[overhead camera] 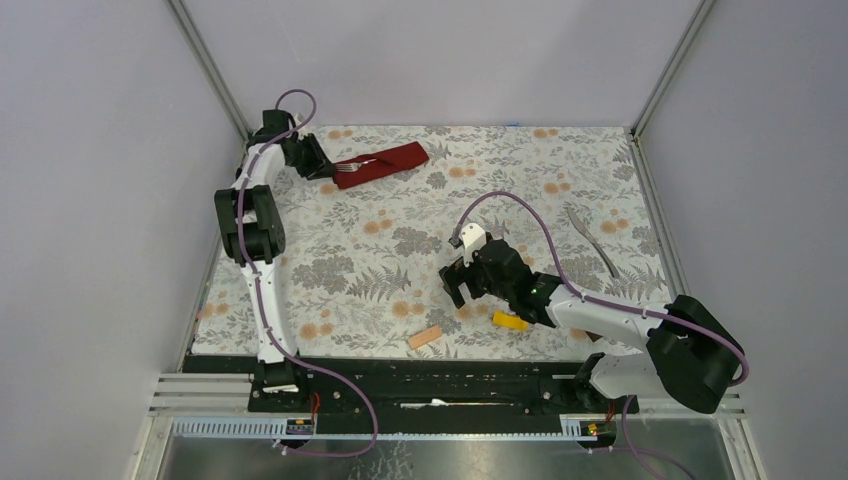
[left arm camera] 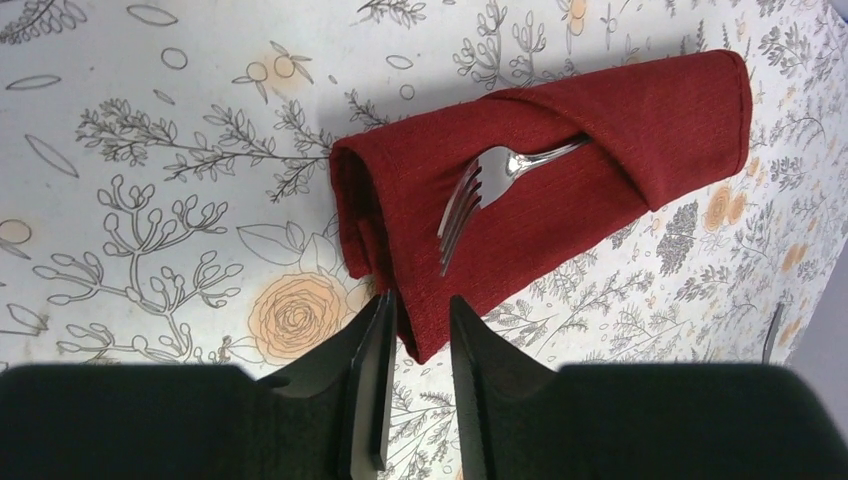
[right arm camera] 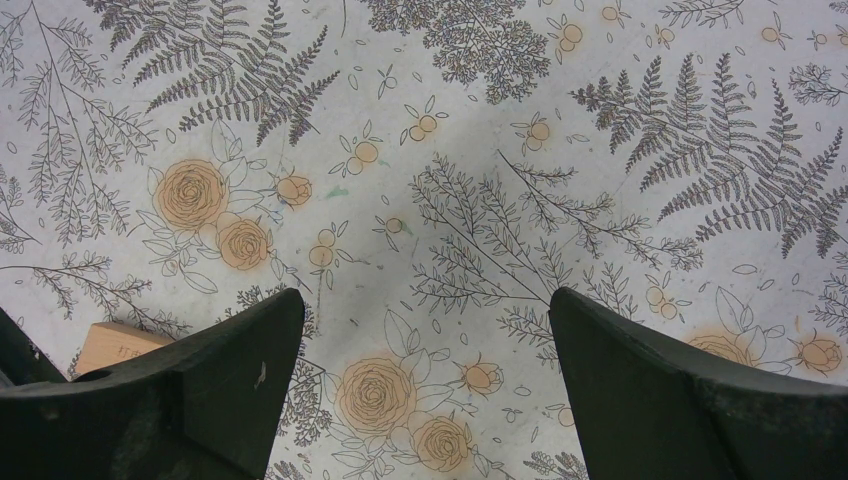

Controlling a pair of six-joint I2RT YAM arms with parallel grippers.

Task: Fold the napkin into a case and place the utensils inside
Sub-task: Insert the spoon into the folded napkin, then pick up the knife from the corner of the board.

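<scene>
Napkin (overhead camera: 382, 163), dark red and folded into a long narrow case, lies close to the far left corner of the table (overhead camera: 350, 280). The fork (left arm camera: 478, 196) is tucked under its diagonal flap, tines poking out and handle hidden in the cloth. The left gripper (left arm camera: 420, 325) sits at the napkin's left end, fingers a narrow gap apart with a corner of the cloth between the tips; whether they touch it I cannot tell. The knife (overhead camera: 592, 240) lies bare near the right edge, well apart from the napkin. The right gripper (right arm camera: 425, 300) hovers over the middle of the table, fingers spread wide, holding nothing. A tan block (overhead camera: 425, 337) and a yellow block (overhead camera: 509, 321) lie by the near edge, the yellow one just beside the right arm. The table wears a pale cloth printed with grey ferns and orange roses; plain grey walls in metal framing close it in
</scene>
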